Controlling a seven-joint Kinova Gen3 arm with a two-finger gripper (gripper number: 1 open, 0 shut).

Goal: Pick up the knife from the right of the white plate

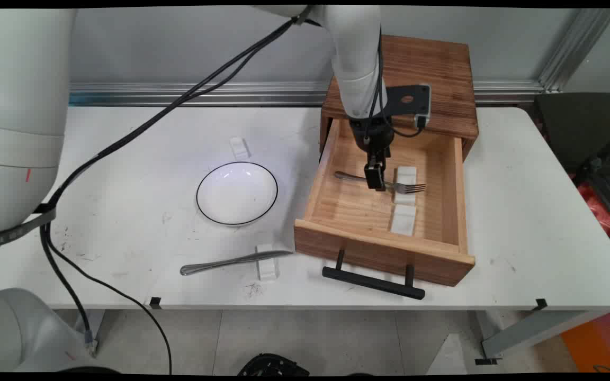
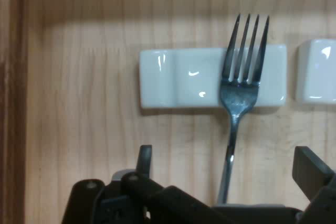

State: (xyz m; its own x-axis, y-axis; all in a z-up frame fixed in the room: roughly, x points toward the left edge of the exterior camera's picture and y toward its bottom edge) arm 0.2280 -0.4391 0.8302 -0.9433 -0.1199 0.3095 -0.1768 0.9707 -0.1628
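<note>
Directly above the fork's handle, inside the open wooden drawer (image 1: 337, 211), the end effector (image 1: 375, 177) points straight down with its fingers spread wide; nothing is held. In the hand view the two fingertips (image 2: 145, 157) stand well apart on either side of the handle, so the fork (image 1: 382, 182) lies between them, just below.

The fork's long axis runs across the drawer, roughly parallel to the drawer front. Its handle end lies toward the drawer's left wall; its tines point toward the right wall and rest on a white rest block (image 1: 405, 177). The neck of the fork sits just beside the block's edge. The finger opening straddles the handle crosswise to that long axis.

A second white block (image 1: 403, 219) lies in the same drawer, nearer the front panel and apart from the fork.

Outside the drawer, on the tabletop (image 1: 522, 211), a white bowl (image 1: 236, 193) stands to the left. A knife (image 1: 231, 261) lies nearer the front edge, its blade resting on another white block (image 1: 267, 262).
</note>
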